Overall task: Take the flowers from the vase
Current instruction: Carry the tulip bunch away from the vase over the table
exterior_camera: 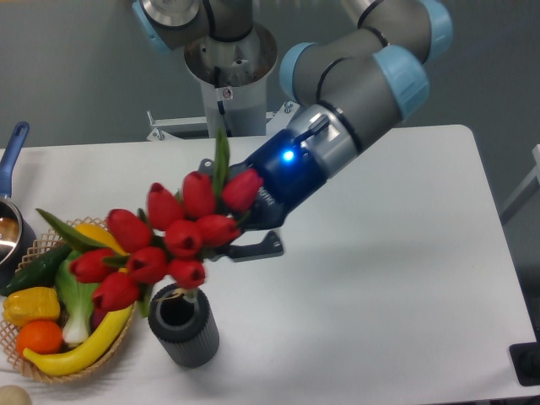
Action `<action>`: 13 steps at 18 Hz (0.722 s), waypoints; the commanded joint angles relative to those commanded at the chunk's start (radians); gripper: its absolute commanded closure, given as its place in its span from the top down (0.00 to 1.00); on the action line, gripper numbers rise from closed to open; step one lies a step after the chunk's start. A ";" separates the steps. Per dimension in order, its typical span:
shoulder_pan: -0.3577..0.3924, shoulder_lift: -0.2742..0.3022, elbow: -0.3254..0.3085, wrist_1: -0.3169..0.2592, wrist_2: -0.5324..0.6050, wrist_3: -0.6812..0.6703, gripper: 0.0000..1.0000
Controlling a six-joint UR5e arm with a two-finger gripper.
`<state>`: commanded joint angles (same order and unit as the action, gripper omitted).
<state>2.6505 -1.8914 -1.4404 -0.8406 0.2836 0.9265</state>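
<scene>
Camera view, left to right: a wicker basket point(34, 359) of produce is seen on the desk point(380, 278), far left of the jaws. The flowers point(173, 240) are held just left of the jaws, buds fanned out, stem ends right over the vase mouth; contact with the rim cannot be told. The vase point(184, 325) is stood upright below-left of the jaws. The gripper point(245, 232) is clenched on the flowers' stems.

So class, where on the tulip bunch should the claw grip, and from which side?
Grip the gathered stems below the buds of the flowers, coming in from the right, as the claw does here. The stems narrow to one bundle there, and the basket crowds the left side of the vase.
</scene>
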 joint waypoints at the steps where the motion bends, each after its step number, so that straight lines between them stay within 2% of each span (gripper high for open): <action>1: 0.031 0.000 -0.003 0.003 0.024 0.005 0.00; 5: 0.097 0.000 -0.018 0.005 0.113 0.009 0.00; 8: 0.140 0.000 -0.037 0.005 0.227 0.030 0.00; 11: 0.161 0.003 -0.096 0.003 0.351 0.126 0.00; 13: 0.173 0.029 -0.150 0.003 0.470 0.153 0.00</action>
<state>2.8240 -1.8624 -1.5905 -0.8376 0.7541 1.0798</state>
